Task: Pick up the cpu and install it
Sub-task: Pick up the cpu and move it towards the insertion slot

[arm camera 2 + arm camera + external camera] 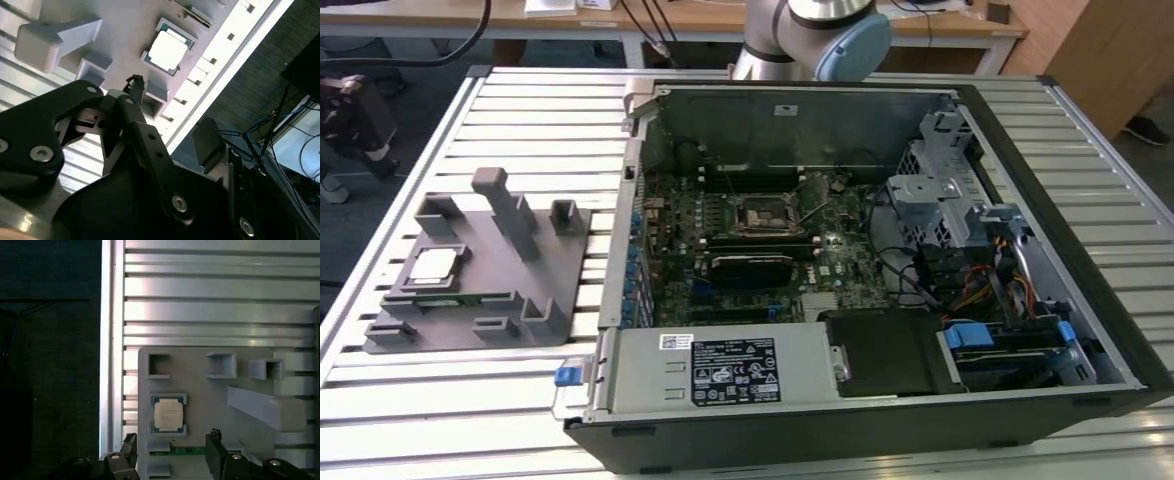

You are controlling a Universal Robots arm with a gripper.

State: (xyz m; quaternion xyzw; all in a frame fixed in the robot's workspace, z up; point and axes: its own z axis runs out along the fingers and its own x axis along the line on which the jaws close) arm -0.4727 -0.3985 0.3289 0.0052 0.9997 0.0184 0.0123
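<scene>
Slatted table (200, 310) | pincer (173, 439) part open, empty, poised over tray (205, 410) | cpu (167, 414) in tray

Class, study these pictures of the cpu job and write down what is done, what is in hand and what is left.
Done: nothing shows as finished; the cpu lies in its slot on the grey tray. In hand: the tool is open and empty, close to the cpu. Left: lifting it and seating it in the socket inside the computer case.

Silver-topped cpu (168, 415) lies flat, apparently nested, in grey tray (200, 400).
</scene>
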